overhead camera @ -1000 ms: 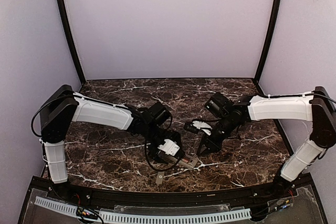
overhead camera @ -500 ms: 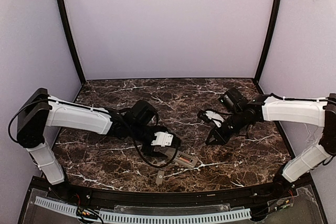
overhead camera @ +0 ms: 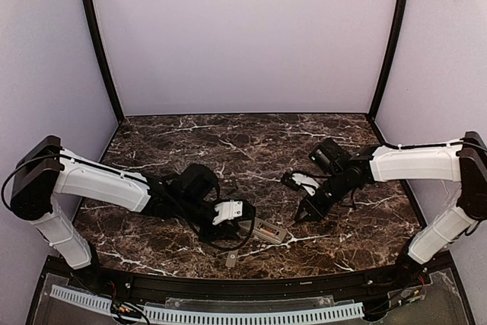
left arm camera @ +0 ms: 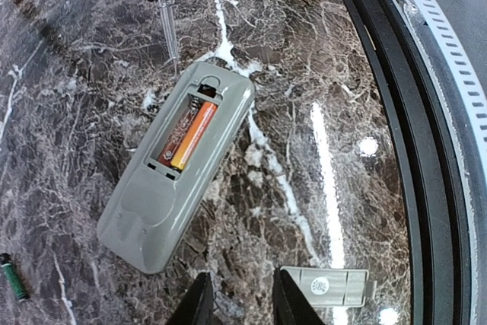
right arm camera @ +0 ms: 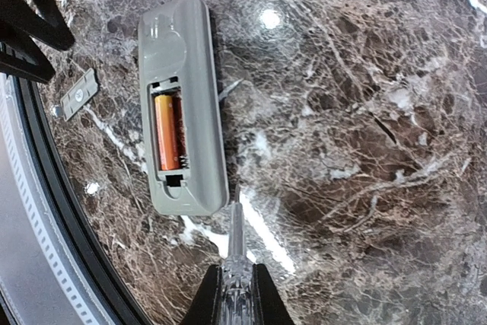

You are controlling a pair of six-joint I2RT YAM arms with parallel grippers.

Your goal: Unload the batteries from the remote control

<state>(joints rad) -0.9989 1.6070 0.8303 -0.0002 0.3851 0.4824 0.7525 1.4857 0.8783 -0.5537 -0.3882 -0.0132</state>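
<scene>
the right gripper [right arm camera: 236, 296] is pinched tight on a thin clear stick [right arm camera: 237, 226], which pokes out past its fingertips. the stick's tip sits just beside the corner of the remote control [right arm camera: 183, 104], at the end where the battery bay is; whether it actually touches the casing is hard to tell. the remote lies face down on the marble table [overhead camera: 228, 142], grey back up, with the bay uncovered. one orange-red battery [right arm camera: 167, 132] lies lengthwise in one slot of the bay.

the left gripper [left arm camera: 237, 298] hangs low over the table by the remote's plain end, its two fingers a little apart with only marble showing between them. the flat grey cover [left arm camera: 327, 287] lies on the table just beside that gripper, clear of the remote. off to the other side, at the very edge of the left wrist view, a small dark cylinder [left arm camera: 11, 275] with a green end rests on the marble apart from the remote; it is probably the second battery.
</scene>
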